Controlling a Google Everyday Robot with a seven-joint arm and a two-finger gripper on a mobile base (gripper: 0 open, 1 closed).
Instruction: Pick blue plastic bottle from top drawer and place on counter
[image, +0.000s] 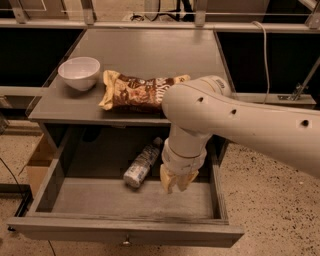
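I see my gripper (175, 182) inside the drawer (125, 231), bottle (140, 167) just beside; the counter (145, 55) overhangs the drawer's back, its front floor free.
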